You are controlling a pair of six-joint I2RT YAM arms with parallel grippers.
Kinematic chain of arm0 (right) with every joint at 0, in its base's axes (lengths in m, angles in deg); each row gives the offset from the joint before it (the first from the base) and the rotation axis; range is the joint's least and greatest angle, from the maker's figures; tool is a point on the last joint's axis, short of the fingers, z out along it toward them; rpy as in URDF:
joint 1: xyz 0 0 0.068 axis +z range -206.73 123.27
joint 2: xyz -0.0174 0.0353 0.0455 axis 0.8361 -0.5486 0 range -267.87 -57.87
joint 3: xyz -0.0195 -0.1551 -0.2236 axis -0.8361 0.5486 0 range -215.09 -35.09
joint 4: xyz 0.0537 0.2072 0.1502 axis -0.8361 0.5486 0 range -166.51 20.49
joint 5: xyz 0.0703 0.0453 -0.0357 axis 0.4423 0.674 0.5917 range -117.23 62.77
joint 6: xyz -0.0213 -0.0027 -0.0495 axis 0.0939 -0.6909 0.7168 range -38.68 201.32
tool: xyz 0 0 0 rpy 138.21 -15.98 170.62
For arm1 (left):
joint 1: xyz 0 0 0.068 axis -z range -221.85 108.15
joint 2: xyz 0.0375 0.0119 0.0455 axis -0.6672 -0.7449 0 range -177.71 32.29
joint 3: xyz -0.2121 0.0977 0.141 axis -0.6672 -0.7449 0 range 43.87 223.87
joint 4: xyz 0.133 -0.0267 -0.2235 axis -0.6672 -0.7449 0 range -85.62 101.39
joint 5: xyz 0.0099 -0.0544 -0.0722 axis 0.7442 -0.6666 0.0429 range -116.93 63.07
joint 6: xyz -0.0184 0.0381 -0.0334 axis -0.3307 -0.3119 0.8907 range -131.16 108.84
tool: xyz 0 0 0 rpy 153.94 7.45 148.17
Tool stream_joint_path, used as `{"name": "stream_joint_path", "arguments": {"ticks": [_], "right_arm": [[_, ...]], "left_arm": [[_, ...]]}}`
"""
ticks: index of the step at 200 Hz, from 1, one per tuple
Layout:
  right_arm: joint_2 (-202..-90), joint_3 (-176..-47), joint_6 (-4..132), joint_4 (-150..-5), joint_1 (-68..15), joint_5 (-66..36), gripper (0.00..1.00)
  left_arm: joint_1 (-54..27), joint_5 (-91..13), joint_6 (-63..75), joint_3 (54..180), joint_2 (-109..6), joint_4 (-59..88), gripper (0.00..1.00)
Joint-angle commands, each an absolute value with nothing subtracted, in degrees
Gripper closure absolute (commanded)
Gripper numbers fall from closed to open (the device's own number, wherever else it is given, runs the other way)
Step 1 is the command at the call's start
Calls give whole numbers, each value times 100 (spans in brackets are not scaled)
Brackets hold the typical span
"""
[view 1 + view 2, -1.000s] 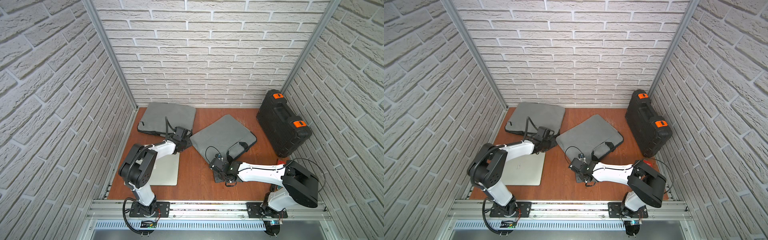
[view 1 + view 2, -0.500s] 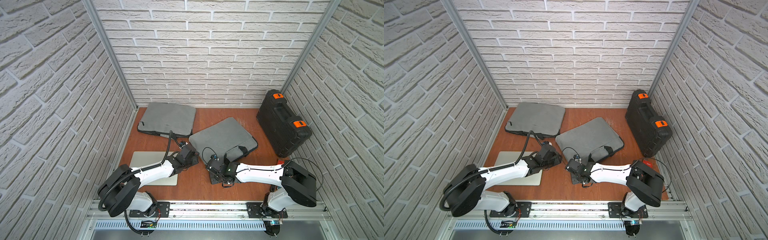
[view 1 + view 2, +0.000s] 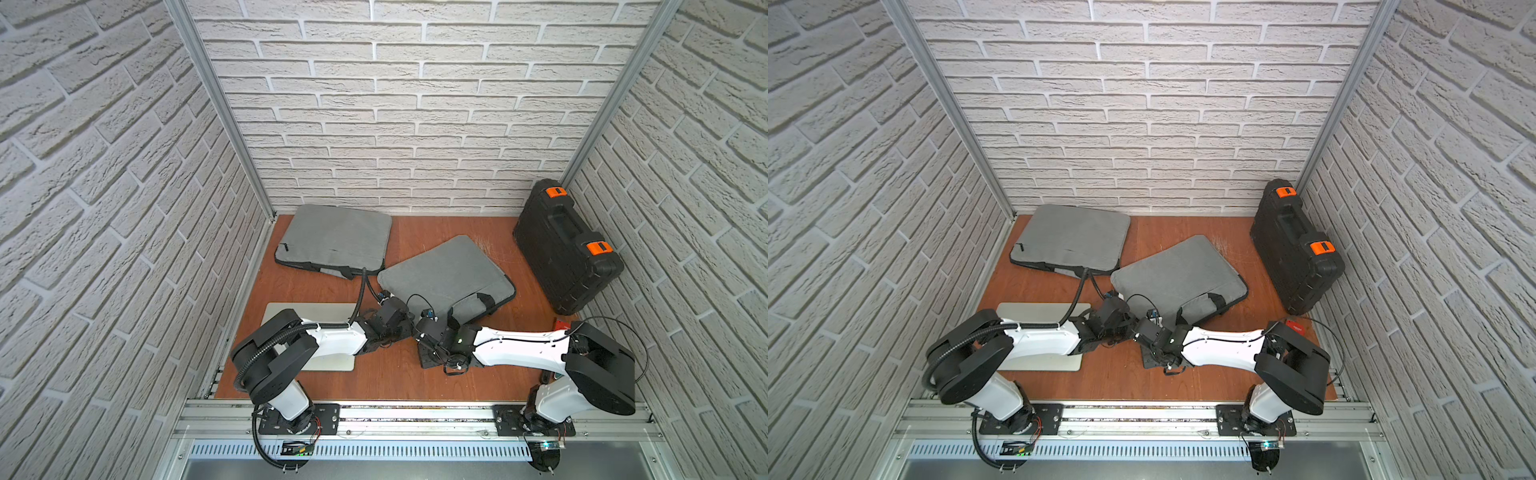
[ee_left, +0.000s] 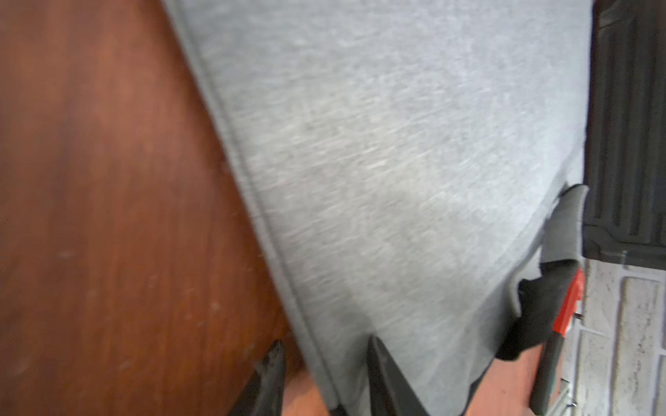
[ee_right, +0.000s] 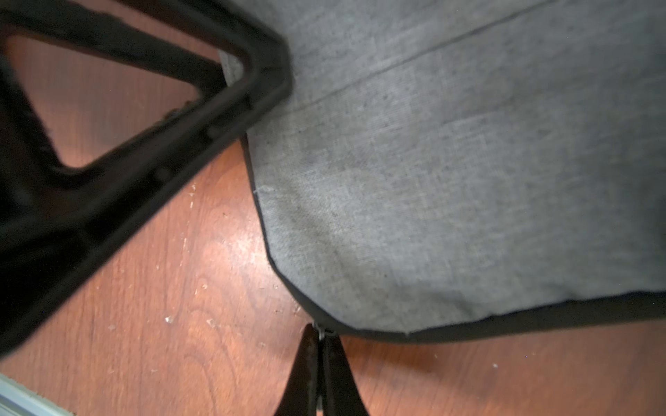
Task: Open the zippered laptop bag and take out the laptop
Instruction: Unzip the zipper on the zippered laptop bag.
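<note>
A grey zippered laptop bag [image 3: 444, 270] lies slanted mid-table, black handles toward the front; it also shows in the other top view [image 3: 1177, 270]. My right gripper [image 5: 320, 333] is shut on the metal zipper pull at the bag's near left corner, low over the table [image 3: 422, 328]. Beside it my left gripper [image 4: 324, 344] is open and straddles the bag's [image 4: 396, 144] edge seam: one finger [image 4: 378, 360] over the fabric, the other over bare wood. A silver laptop [image 3: 316, 316] lies closed at front left, partly under my left arm. The bag's inside is hidden.
A second grey laptop bag [image 3: 336, 237] lies at the back left. A black tool case [image 3: 565, 245] with orange latches leans on the right wall. A small red item [image 3: 565, 323] sits front right. Brick walls close three sides.
My left arm has swung from the back-left bag forward and right to the middle bag's near corner. The right gripper has stayed shut at that corner, shifting slightly left.
</note>
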State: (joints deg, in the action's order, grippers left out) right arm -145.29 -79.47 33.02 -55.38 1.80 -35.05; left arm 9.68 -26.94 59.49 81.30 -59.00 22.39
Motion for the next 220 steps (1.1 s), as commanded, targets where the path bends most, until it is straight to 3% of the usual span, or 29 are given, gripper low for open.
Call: {"name": "stream_joint_path", "arguments": {"ticks": [1, 42, 89, 118, 182, 220], "right_arm": [[-14315, -7884, 3258, -5700, 264, -3400, 94], [-14370, -7938, 3293, -5787, 264, -3326, 94], [-14293, -7931, 3282, -5681, 260, -3368, 94], [-14082, -7723, 3193, -5567, 260, -3417, 94], [-13745, -7618, 3440, -5149, 247, -3593, 94], [-13739, -7630, 3781, -5130, 150, -3191, 94]], "left_arm": [[1002, -2922, 5968, 8236, -5993, 2590, 61], [1010, -3048, 6006, 8233, -6034, 2721, 64], [974, -3055, 6054, 8210, -6056, 2741, 90], [930, -3049, 6029, 8234, -6067, 2738, 100], [918, -3098, 6046, 8237, -6166, 2778, 100], [913, -3099, 6056, 8228, -6200, 2807, 100]]}}
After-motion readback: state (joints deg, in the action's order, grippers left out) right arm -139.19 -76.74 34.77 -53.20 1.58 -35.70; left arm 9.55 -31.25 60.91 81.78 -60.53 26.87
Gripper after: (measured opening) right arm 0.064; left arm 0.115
